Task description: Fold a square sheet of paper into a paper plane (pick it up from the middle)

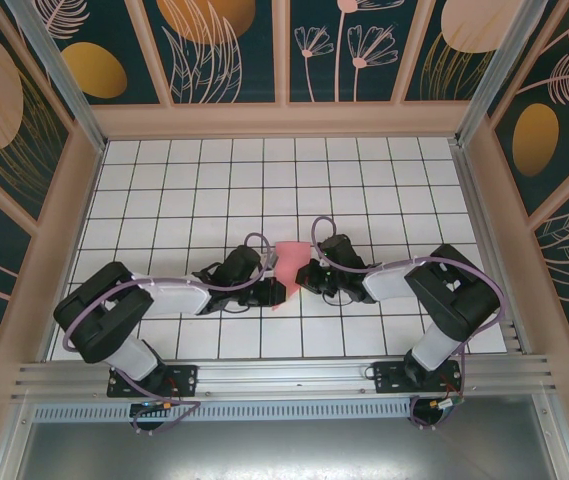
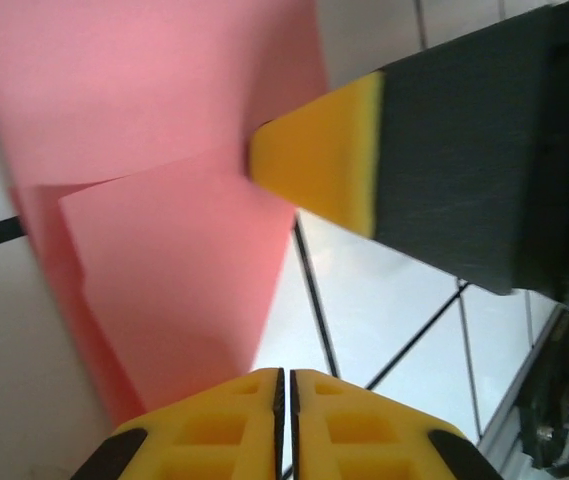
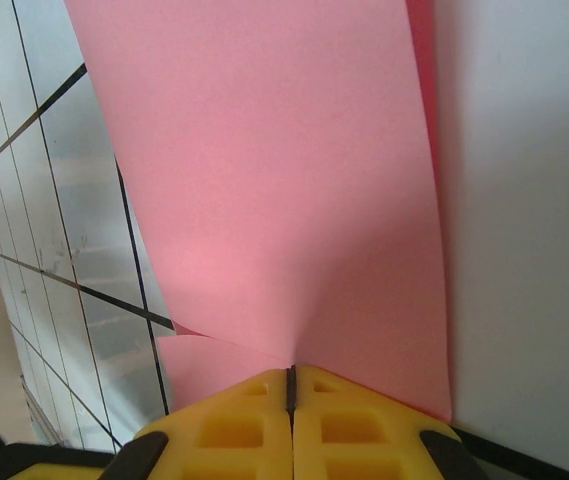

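Note:
The square sheet of paper (image 1: 286,262) is salmon-pink and partly folded, standing off the white tiles between my two grippers at the table's middle. My right gripper (image 1: 305,276) is shut on its edge; in the right wrist view the sheet (image 3: 284,180) puckers where it enters the closed yellow fingertips (image 3: 290,372). In the left wrist view the paper (image 2: 164,250) shows a folded flap over a larger layer, with the right gripper's yellow fingertip (image 2: 319,150) pressed on it. My left gripper (image 2: 285,372) is closing just beside the paper's lower edge, with nothing seen between its pads. From above, it (image 1: 270,291) sits at the sheet's lower left.
The white grid table (image 1: 264,180) is boxed in by patterned walls on three sides (image 1: 284,60). An aluminium rail (image 1: 284,378) runs along the near edge by the arm bases. The tiles behind the paper are bare.

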Tool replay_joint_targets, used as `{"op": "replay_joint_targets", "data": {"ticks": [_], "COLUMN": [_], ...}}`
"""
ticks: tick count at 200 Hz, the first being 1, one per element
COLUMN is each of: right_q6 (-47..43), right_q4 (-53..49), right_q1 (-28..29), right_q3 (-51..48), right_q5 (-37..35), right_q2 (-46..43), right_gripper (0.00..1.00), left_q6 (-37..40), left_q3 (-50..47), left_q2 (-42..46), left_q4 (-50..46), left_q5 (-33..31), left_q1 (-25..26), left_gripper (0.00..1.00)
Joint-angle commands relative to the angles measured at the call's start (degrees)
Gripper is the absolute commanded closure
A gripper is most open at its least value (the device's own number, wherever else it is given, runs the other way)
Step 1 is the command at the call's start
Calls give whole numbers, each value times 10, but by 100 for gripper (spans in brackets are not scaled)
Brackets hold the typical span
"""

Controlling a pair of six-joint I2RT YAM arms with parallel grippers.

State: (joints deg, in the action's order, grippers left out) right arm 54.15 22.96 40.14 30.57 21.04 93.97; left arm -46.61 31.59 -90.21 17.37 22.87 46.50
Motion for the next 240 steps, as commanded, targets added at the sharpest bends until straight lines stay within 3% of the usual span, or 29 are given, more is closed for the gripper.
{"op": "replay_joint_targets", "data": {"ticks": [1, 52, 102, 171, 212, 240], "right_q6": [-8, -34, -31, -14, 20, 9], "right_q4": [-25, -46, -23, 17, 112, 125], "right_q1": [3, 6, 45, 57, 38, 22], "right_q3": [-3, 35, 45, 28, -53, -71], "right_q5": [-16, -2, 3, -8, -31, -25], "right_q2": [11, -15, -44, 9, 6, -9], "right_gripper": [92, 89, 88, 92, 93, 92], "left_q6": [-7, 5, 6, 6, 4, 8], "left_q3": [-5, -45, -56, -51, -64, -70], "left_q2": [-13, -45, -46, -23, -23, -29], "left_q4": [-6, -30, -34, -49, -52, -49], "left_q5": [-40, -69, -76, -98, -125, -126], "left_q1": [-1, -1, -1, -1, 0, 0], "left_gripper": [89, 93, 95, 98, 100, 100]}}
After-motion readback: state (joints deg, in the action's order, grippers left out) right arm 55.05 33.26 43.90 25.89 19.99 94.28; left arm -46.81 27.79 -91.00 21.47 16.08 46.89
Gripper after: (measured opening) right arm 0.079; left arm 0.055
